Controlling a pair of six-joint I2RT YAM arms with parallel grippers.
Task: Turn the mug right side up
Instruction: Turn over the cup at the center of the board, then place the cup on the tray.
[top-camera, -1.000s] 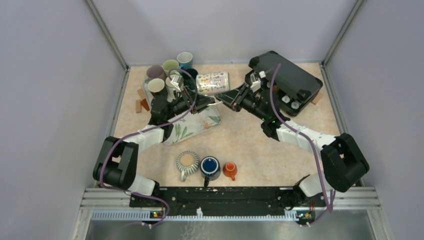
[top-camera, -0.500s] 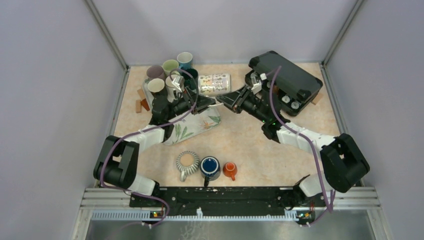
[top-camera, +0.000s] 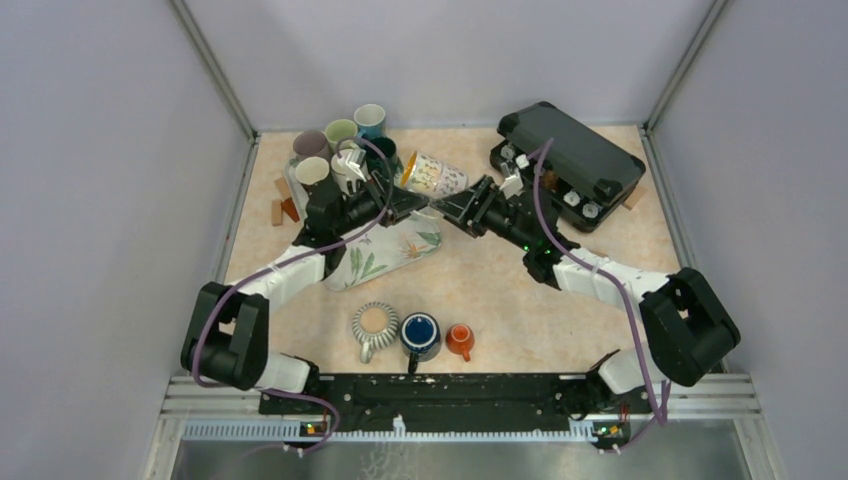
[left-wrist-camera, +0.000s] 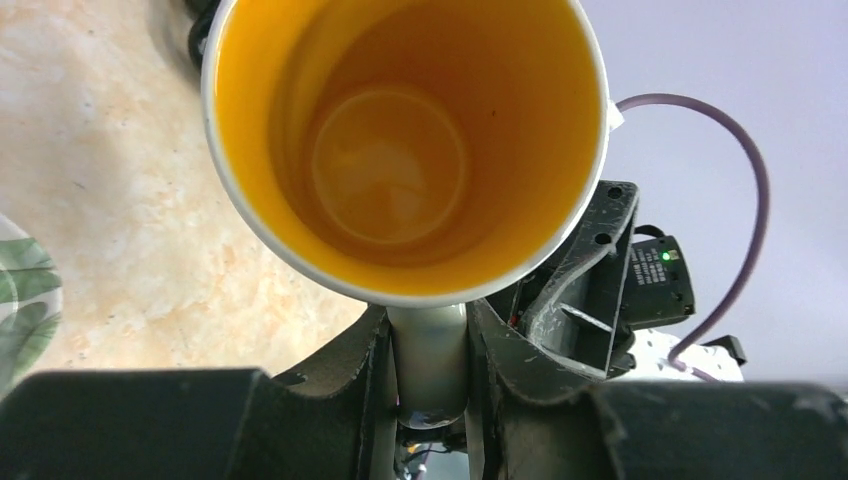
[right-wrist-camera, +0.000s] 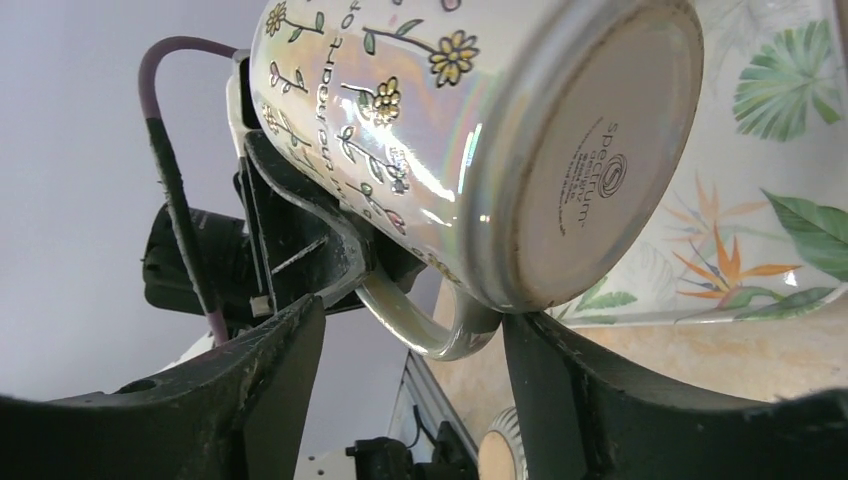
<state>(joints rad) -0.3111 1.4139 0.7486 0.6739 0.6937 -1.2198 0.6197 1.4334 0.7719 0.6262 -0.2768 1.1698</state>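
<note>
One mug (top-camera: 432, 173), orange inside, in left pincer (left-wrist-camera: 428, 332).

- Clamps left gripper (left-wrist-camera: 427, 345) tight on the handle of the mug (left-wrist-camera: 400, 150).
- Holds right gripper (right-wrist-camera: 410, 330) with jaws spread wide, facing the left one.
- Stretches both arms forward and inward, fingertips nearly meeting.

Bright, even light falls from overhead, and shadows on the table (top-camera: 480, 290) are faint and soft. White glare streaks the pearly glaze of the mug (right-wrist-camera: 470, 150). Close to the lens, the left gripper (left-wrist-camera: 428, 335) looks dark and soft, perhaps simply out of focus.
</note>
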